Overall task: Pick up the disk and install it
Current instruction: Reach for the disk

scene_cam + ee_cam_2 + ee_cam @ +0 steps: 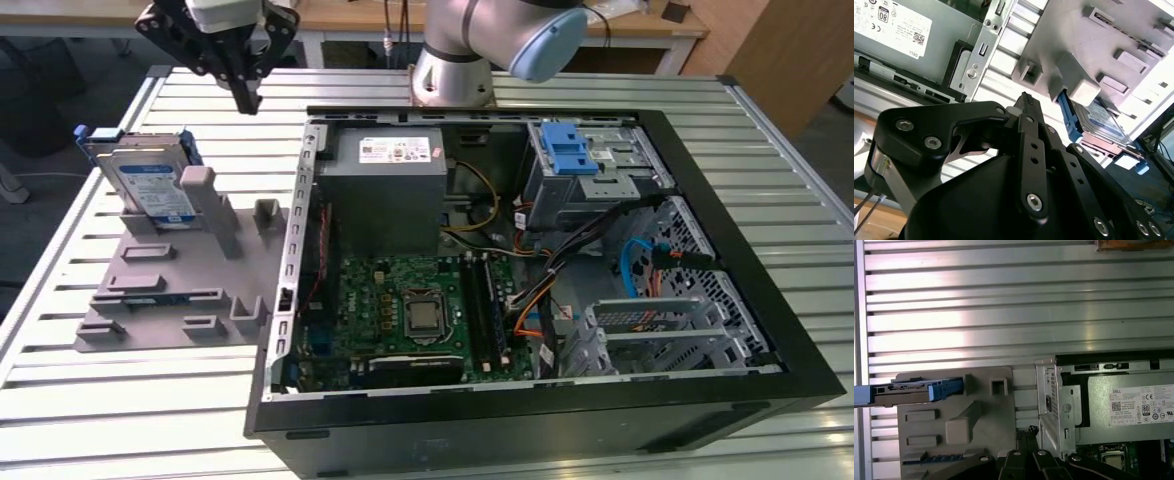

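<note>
Overhead, the gripper (247, 100) hangs above the slatted metal table (107, 400), and the likely trouble starts with its fingers. They are pressed together to a single point and hold nothing. If they came down like this, they would probably strike the disk's top edge rather than straddle it.

The disk (144, 185) sits below the hand and well apart from it, toward the exterior view's left. It stands on edge, leaning in a grey holder (174, 300) between upright posts. A glancing touch could tip the disk or wedge its blue frame against a post. The posts crowd the disk closely, so fingers spread wide could catch on them instead.

On the hand's other side, toward the exterior view's right, lies the open computer case (534, 420). Its metal wall rises near the fingertips in both wrist views, and a sideways sweep at low height could clip it. Inside, loose cables (641, 265) run close to the drive bay (594, 160) and might snag a carried disk.

The hand touches nothing.
</note>
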Motion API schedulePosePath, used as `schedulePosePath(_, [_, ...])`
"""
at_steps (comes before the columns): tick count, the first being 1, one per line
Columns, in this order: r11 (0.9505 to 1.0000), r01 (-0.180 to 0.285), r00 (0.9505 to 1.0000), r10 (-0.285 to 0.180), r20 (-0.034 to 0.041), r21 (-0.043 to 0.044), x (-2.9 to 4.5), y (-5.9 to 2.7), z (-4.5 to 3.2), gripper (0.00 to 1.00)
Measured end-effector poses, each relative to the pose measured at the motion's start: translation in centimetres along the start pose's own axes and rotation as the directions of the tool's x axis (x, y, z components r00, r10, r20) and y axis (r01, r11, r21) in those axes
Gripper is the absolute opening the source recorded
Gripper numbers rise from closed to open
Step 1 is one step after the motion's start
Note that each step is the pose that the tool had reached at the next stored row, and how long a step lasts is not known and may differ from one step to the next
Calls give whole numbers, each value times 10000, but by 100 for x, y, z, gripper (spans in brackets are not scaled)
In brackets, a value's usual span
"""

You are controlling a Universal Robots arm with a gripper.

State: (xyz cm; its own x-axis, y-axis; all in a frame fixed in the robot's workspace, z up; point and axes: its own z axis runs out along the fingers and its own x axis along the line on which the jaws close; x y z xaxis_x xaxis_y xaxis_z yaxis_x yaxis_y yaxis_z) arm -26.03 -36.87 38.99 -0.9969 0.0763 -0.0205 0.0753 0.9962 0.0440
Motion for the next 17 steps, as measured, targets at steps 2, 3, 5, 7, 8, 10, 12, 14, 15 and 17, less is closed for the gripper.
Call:
schedulePosePath(2, [10000,1,10000,-1,0,0,23,6,0,11])
schedulePosePath(3, [10000,1,10000,-1,0,0,35,10,0,11])
schedulePosePath(5, [10000,0,10000,0,0,0,60,17,1,11])
schedulePosePath(7, [10000,0,10000,0,0,0,84,23,1,11])
schedulePosePath(8, [10000,0,10000,0,1,-1,96,27,1,11])
schedulePosePath(10, [10000,0,10000,0,0,0,121,34,1,11])
schedulePosePath(12, [10000,0,10000,0,0,0,146,40,1,11])
schedulePosePath(14, [10000,1,10000,-1,0,0,170,46,2,11])
schedulePosePath(15, [10000,0,10000,0,0,0,183,49,2,11])
schedulePosePath(17, [10000,1,10000,-1,0,0,208,54,2,11])
